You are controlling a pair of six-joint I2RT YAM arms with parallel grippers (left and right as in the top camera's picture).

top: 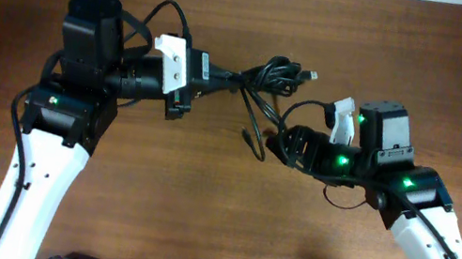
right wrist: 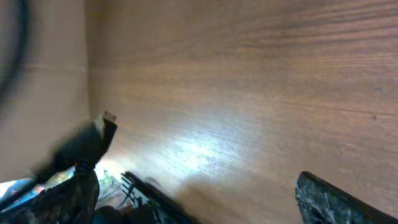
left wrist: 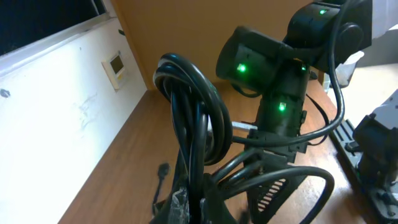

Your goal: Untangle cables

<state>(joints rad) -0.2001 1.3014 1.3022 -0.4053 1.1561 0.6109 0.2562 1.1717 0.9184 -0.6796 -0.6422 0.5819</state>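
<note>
The cables are a black bunch of loops lifted above the wooden table, with a small plug sticking out to the right and loose strands trailing down. My left gripper is shut on the bunch's left end; in the left wrist view the cables rise in loops from between my fingers. My right gripper is open just below and right of the trailing strands. In the right wrist view its fingers stand wide apart with nothing between them, and a blurred cable end shows at the left.
The wooden table lies under both arms. A white wall or board runs along the table's far edge. The right arm with green lights stands close to the right of the bunch. Its own thicker black wire loops near the right gripper.
</note>
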